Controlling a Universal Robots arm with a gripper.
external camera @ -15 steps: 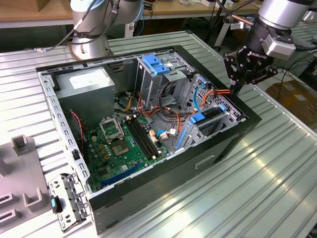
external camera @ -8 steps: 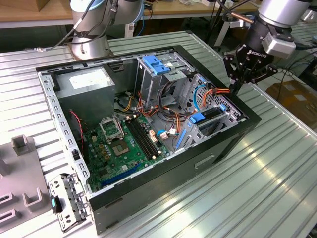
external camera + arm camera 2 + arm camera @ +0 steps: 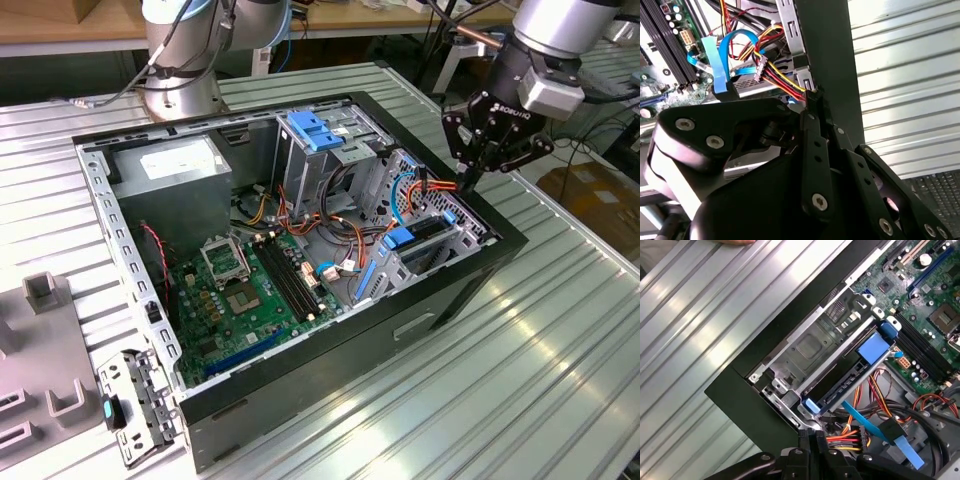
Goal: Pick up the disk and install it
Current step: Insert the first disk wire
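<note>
arm — reaching down from the exterior view's right | gripper (image 3: 468, 185) fingers nearly closed, apparently pinching a cable, tips at computer case (image 3: 480, 290) edge by cables (image 3: 425, 186) | disk (image 3: 850, 372) seated in bay

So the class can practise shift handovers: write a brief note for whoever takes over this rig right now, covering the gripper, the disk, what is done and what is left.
Gripper: nearly shut, apparently pinching a cable, tips down at the corner of the computer case, beside the cables.
Disk: in the drive cage inside the case, its blue rail along the cage side.
Done: the disk appears picked up and slid in.
Left: confirm that it is fully seated; I cannot tell from these views.
</note>
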